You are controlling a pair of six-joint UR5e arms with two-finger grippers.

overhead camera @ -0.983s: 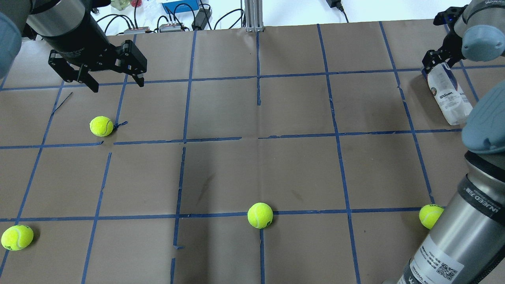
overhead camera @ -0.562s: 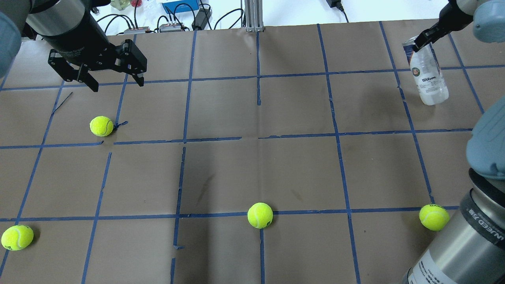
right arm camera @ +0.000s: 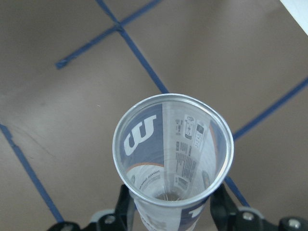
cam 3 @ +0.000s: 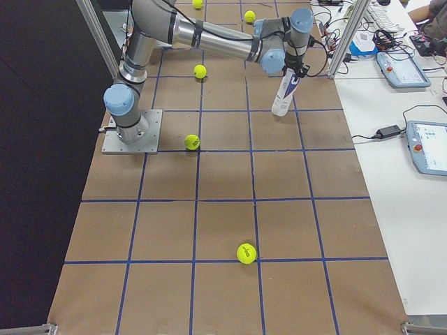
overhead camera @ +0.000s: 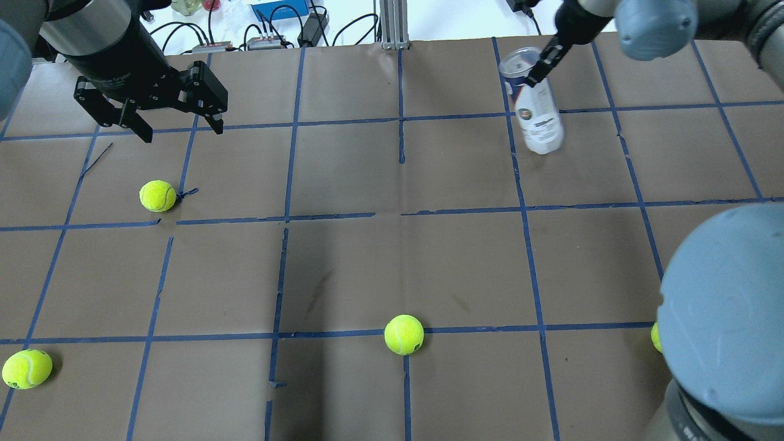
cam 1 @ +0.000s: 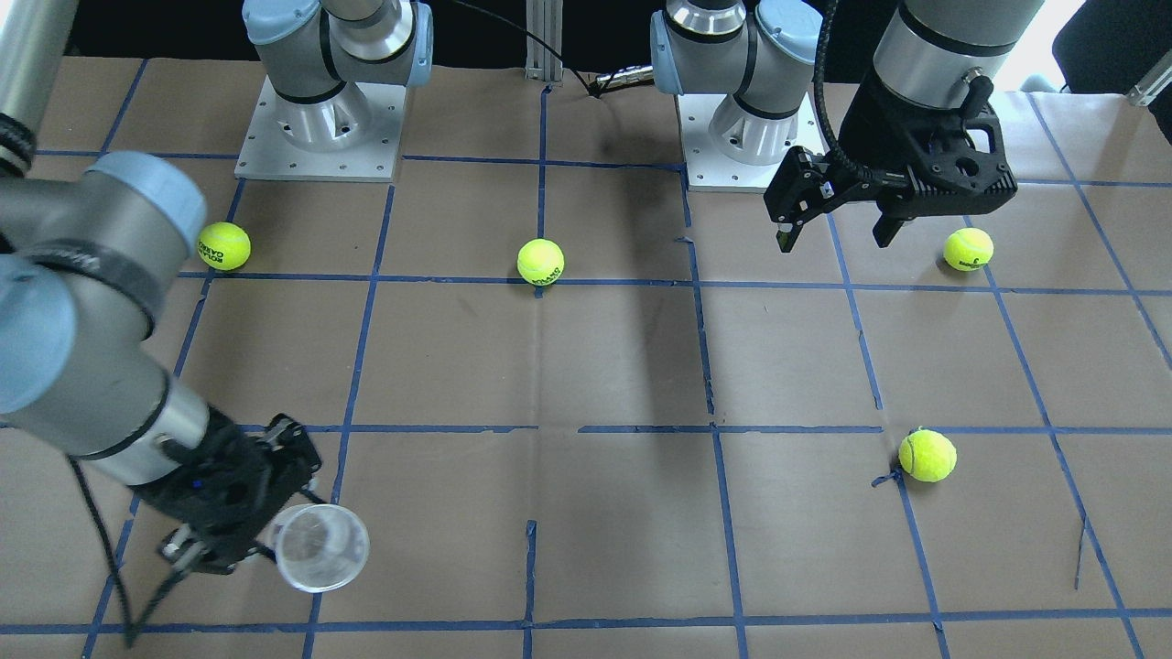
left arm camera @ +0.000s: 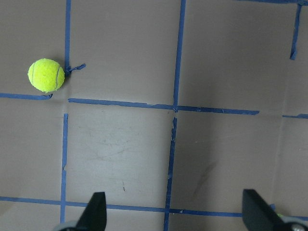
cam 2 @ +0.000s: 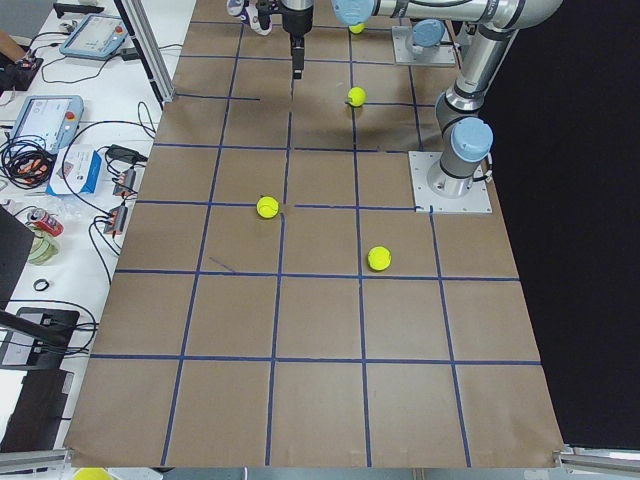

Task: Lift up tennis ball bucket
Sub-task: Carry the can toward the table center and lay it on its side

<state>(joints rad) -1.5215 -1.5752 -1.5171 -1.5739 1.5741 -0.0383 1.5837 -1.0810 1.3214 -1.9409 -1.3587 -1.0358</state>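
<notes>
The tennis ball bucket (overhead camera: 540, 119) is a clear tube with a white and navy Wilson label. My right gripper (overhead camera: 538, 66) is shut on its upper part, just under the open rim, and holds it near upright, clear of the table, over the far right squares. The right wrist view looks down into the empty tube (right arm camera: 173, 149) with a finger on each side. The front view shows its open mouth (cam 1: 320, 546) beside the gripper (cam 1: 240, 513). My left gripper (overhead camera: 182, 130) is open and empty, hovering over the far left; it also shows in the front view (cam 1: 835, 240).
Several yellow-green tennis balls lie on the brown taped table: far left (overhead camera: 157, 196), near middle (overhead camera: 403, 334), near left (overhead camera: 26, 369), one half hidden at near right (overhead camera: 655, 337). Cables and boxes (overhead camera: 263, 37) lie beyond the far edge. The arm bases (cam 1: 320, 128) stand on the robot's side.
My right gripper has raised the tube at the far right and carried it leftward, now hanging near upright. The left arm has not moved.
</notes>
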